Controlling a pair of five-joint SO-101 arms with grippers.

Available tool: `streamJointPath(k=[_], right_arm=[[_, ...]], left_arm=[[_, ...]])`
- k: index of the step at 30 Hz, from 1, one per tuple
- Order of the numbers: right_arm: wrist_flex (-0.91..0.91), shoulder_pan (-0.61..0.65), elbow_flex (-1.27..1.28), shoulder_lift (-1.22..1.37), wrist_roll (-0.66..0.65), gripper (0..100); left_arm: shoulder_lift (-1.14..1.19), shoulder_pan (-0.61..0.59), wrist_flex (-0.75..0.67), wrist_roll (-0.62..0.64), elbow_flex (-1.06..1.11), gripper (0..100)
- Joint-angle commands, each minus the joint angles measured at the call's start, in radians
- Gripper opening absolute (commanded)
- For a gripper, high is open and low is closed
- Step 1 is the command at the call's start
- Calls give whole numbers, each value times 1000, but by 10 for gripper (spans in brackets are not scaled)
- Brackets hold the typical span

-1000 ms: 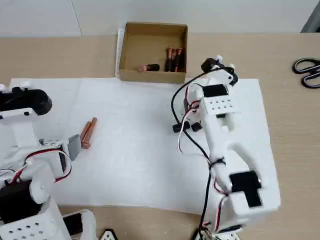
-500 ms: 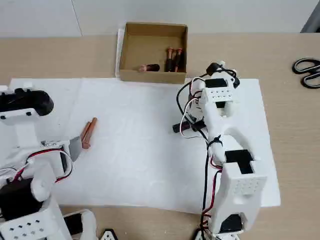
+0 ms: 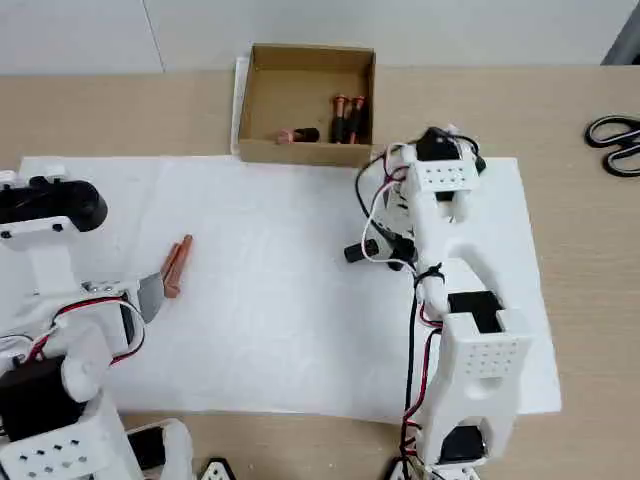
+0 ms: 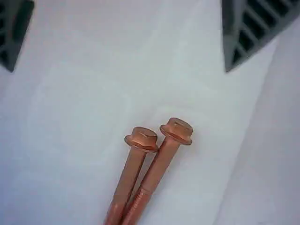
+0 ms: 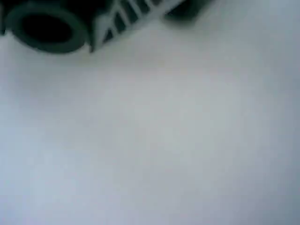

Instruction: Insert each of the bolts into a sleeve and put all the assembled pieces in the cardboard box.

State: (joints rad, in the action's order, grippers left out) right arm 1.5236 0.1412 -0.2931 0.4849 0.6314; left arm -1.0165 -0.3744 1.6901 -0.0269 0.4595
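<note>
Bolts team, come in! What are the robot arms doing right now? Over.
Left tool open, facing two loose bolts. Right tool shut on black sleeve. Three pieces lie in cardboard box.

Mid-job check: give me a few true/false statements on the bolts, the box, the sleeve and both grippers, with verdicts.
1. Two bolts lie side by side on the white sheet. True.
2. The cardboard box is empty. False: assembled pieces lie inside.
3. The left gripper is shut on a bolt. False: it is open, touching neither.
4. A pair of scissors lies on the table, off the sheet. True.
5. The right gripper holds a black sleeve. True.
</note>
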Motion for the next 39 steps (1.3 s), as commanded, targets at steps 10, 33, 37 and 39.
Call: streamJointPath(k=[10, 33, 37, 39], right_arm=[[200, 15, -327, -12, -400, 57], [168, 59, -327, -93, -795, 54], [182, 59, -327, -93, -796, 54], [186, 59, -327, -93, -796, 54]], left_arm=[[3, -3, -57, -11, 1, 269], [756, 94, -362, -40, -76, 252], [861, 95, -430, -40, -76, 203], [910, 95, -462, -40, -76, 191]])
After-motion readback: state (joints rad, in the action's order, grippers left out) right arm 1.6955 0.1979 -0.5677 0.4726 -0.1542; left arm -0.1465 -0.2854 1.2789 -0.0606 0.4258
